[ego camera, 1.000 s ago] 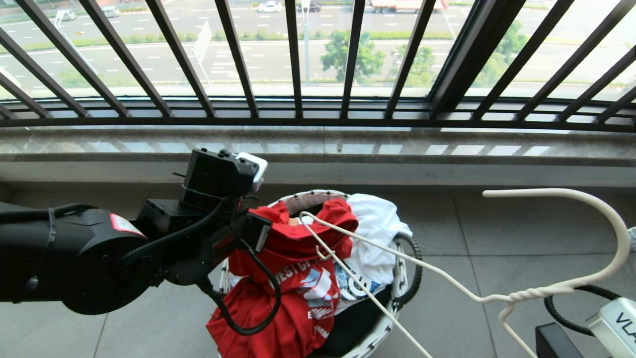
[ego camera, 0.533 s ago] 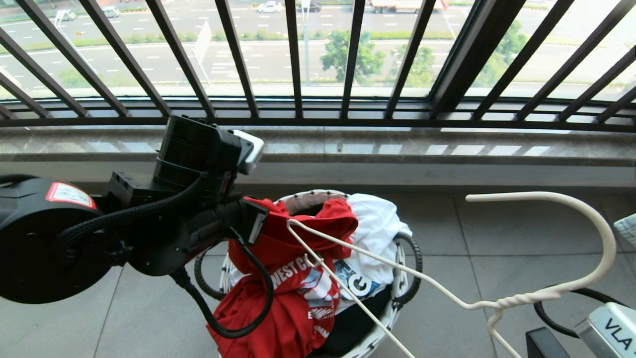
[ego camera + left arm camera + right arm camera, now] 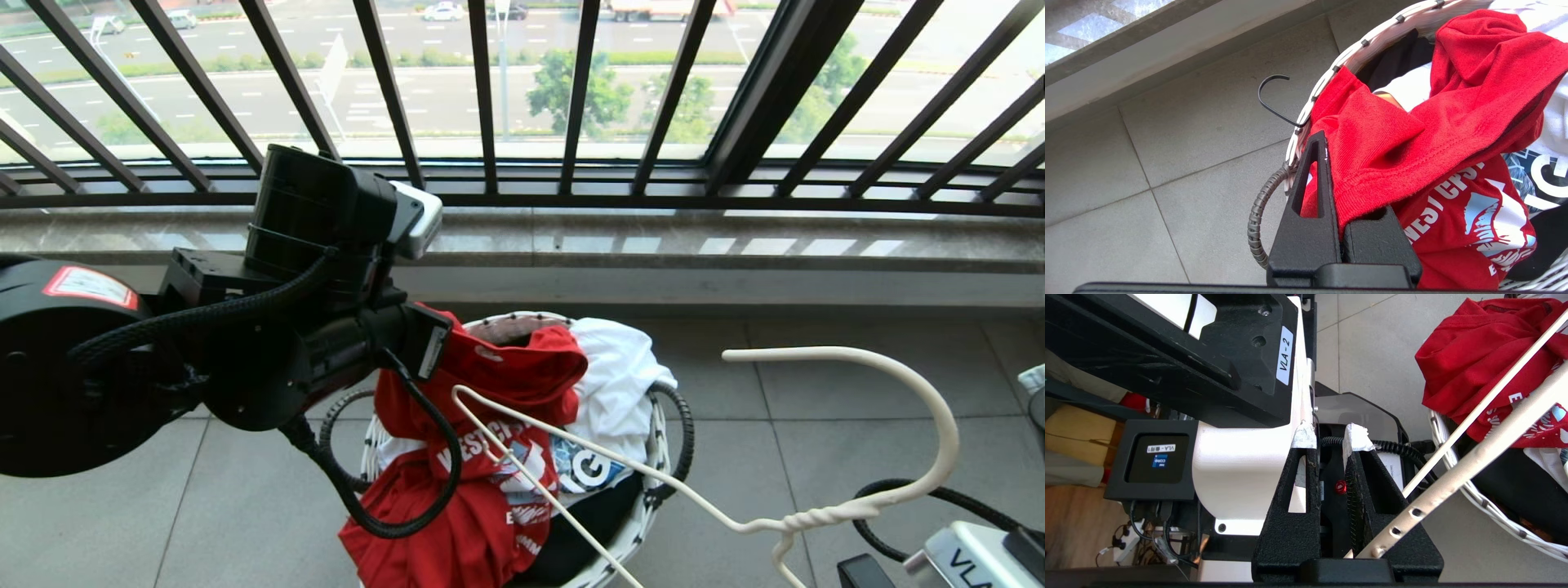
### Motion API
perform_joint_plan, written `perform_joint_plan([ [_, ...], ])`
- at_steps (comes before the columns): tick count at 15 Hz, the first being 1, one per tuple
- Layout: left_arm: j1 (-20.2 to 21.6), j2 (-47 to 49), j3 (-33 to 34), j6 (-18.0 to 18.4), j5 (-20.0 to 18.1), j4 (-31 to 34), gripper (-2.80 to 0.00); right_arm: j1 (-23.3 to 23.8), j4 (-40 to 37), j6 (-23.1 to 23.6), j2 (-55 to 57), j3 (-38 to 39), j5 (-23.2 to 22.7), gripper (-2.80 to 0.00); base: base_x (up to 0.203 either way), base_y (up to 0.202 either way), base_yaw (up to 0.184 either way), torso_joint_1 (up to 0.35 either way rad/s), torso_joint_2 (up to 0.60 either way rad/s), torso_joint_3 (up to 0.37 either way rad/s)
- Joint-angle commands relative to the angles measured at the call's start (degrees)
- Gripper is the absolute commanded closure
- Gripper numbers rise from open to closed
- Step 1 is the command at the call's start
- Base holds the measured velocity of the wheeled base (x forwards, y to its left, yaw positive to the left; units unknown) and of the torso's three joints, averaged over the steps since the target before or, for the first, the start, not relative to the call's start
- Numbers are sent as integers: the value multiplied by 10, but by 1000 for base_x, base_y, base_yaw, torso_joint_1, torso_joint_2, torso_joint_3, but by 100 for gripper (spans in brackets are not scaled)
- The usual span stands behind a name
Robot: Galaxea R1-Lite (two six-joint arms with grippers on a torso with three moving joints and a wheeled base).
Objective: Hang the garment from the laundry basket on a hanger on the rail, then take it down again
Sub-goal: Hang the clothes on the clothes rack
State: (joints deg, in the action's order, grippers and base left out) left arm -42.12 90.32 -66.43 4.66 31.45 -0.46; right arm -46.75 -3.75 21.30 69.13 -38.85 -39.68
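Garment [image 3: 490,392] gripped — left claw [image 3: 1337,196] clamped shut on its red hem, partly out of the laundry basket [image 3: 653,498]. Right claw [image 3: 1331,465], jaws narrowly apart, holds the hanger [image 3: 816,514] — threading, hanging and taking down all remain.

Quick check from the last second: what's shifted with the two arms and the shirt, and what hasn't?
The left gripper, shut on the garment, has risen, drawing the red cloth's top up and stretching it over the laundry basket. The hanger on the right has slid lower and leftward, its tip now over the shirt's print. The grip, the basket and the white garment kept as they were.
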Motion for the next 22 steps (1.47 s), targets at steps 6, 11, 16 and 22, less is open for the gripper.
perform_joint_plan([
  [6, -44, -34, -29, 2, 0, 94, 0, -7, 17, 9, 59, -38, 2, 0, 0, 0, 0, 0, 0, 0],
  [11, -79, -53, -29, 4, 1, 150, 0, -6, 17, 34, 59, -40, 4, 0, 0, 0, 0, 0, 0, 0],
  [16, -65, -49, -28, 7, 23, 171, 0, -6, 13, 35, 40, -38, 8, 0, 0, 0, 0, 0, 0, 0],
  [22, -70, -57, -35, 11, 20, 167, 0, -4, 13, 38, 45, -39, 42, 0, 0, 0, 0, 0, 0, 0],
])
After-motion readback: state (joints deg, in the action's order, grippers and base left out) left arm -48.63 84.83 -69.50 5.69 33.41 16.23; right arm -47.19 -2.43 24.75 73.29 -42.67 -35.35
